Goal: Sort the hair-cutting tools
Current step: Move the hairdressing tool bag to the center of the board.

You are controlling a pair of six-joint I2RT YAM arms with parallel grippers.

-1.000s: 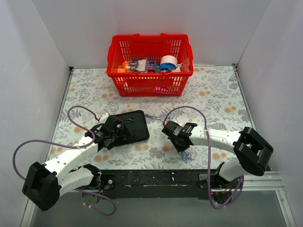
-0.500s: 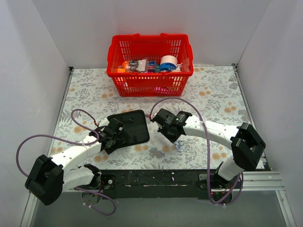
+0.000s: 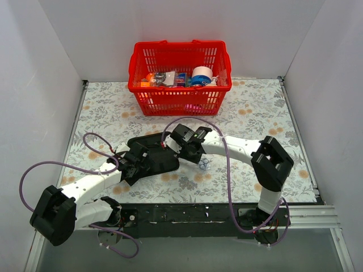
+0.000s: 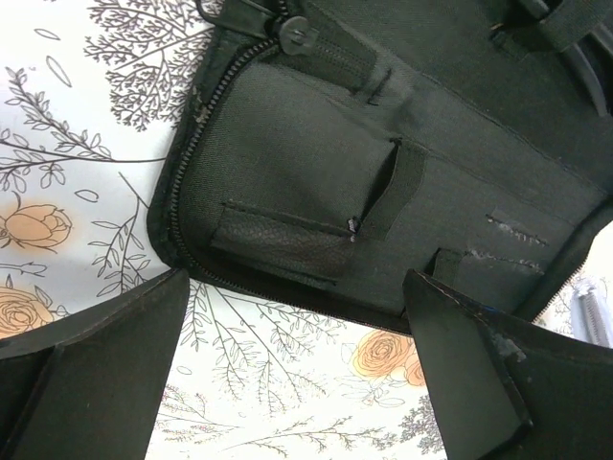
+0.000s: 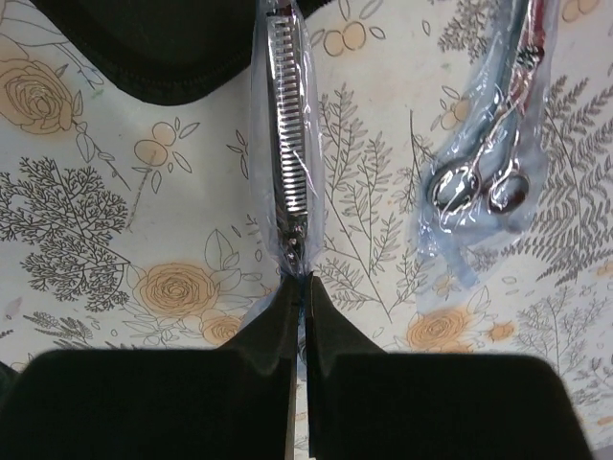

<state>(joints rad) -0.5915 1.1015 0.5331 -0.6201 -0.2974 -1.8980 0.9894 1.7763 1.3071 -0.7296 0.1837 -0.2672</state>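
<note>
The right gripper (image 5: 302,293) had its fingers drawn almost together on the near end of the thinning scissors (image 5: 284,144), pinching the clear plastic sleeve around them. The finger loops were not visible in the right wrist view. The toothed blade's long axis ran from the fingertips straight up the centre of that frame. Its far end passed out of view at the top edge, just beside the rounded border of the black pouch (image 5: 144,53) in the upper left. The pouch therefore lay ahead of the fingers and slightly left, nearly in line with the blade. The second scissors (image 5: 493,144), also sleeved, lay on the floral tablecloth (image 5: 383,287) in the upper right of the frame, apart from the held pair and angled away from it. In the overhead view they lay just lower right of the right gripper. The left gripper (image 4: 297,287) was spread wide at the lower edge of the pouch, with the open interior pockets and zipper filling the upper part of the left wrist view. Contact with the pouch could not be determined. The left arm was the nearer to the pockets, but the right arm carried the tool. The coming move probably required advancing the blade along its own axis, toward the left in the overhead frame, without the sleeve slipping from the pinch.
</note>
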